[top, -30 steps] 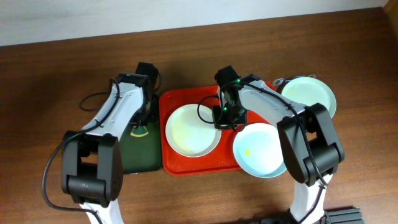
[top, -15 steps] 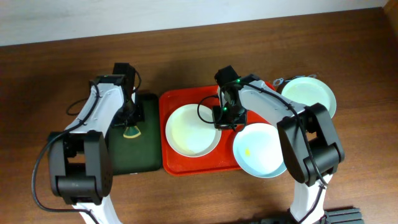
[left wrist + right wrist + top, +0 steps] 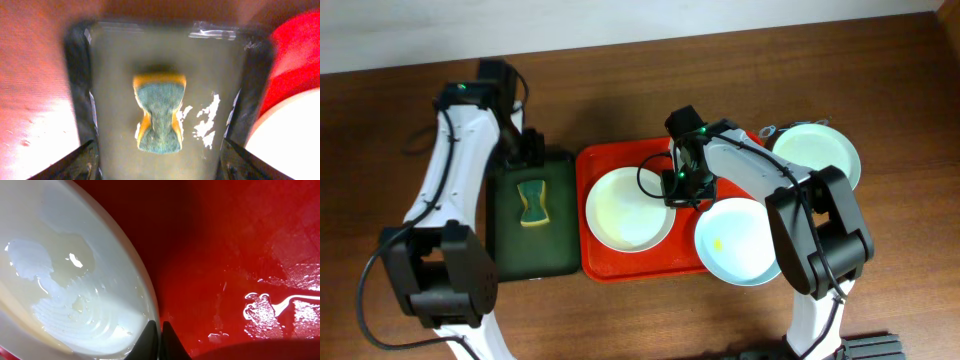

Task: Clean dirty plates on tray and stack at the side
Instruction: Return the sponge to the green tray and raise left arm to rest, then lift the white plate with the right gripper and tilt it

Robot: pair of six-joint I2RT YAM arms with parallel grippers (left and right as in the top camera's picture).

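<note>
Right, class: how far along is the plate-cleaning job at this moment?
Done: one pale round plate sits off the red-orange plastic tray, on the table, looking clean. In hand: the right gripper pinches the rim of the wet white plate on the tray; the yellow-green sponge lies on the dark green tray below the open left gripper. Left: the yellow-smeared plate, and stacking.

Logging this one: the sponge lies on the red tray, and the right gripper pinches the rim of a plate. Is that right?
Not quite. The sponge lies in the green tray, not on the red tray, as the overhead view shows. The right gripper does pinch the rim of a plate.
</note>
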